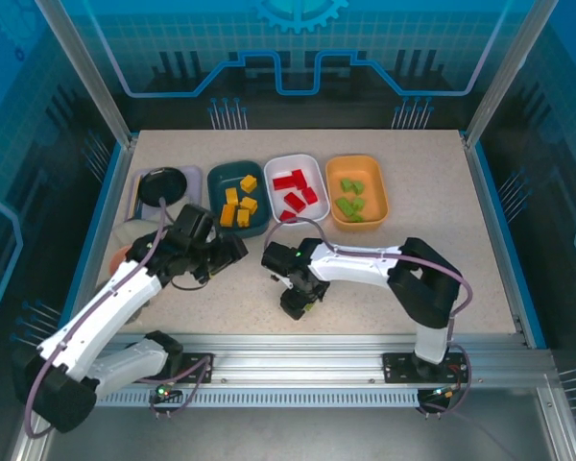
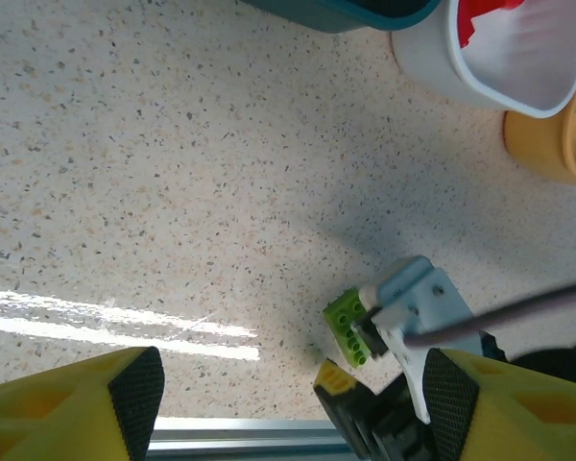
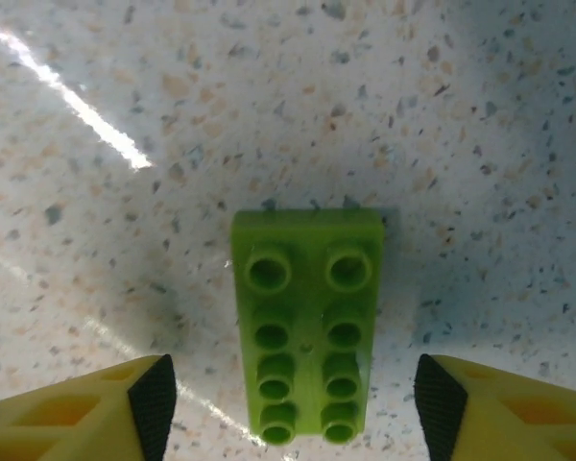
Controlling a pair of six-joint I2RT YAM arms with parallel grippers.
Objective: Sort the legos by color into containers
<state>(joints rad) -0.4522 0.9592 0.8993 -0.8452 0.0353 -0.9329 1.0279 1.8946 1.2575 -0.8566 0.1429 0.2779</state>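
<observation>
A lime-green lego [image 3: 307, 327] lies studs-up on the speckled table between the pads of my right gripper [image 3: 293, 408], which is open with a gap on each side of the brick. In the top view that gripper [image 1: 298, 302] points down at the table's near middle. My left gripper [image 1: 232, 252] hovers open and empty to its left, looking down on the same green lego [image 2: 348, 327]. At the back stand the containers: a dark teal tray [image 1: 219, 179] with yellow-orange bricks, a white tray [image 1: 313, 167] with red ones and an orange tray [image 1: 376, 192] with green ones.
A black round dish [image 1: 161, 184] sits on a pale tray at the back left. The metal rail [image 1: 298, 346] runs along the near edge. Bare tabletop lies to the right of the right arm.
</observation>
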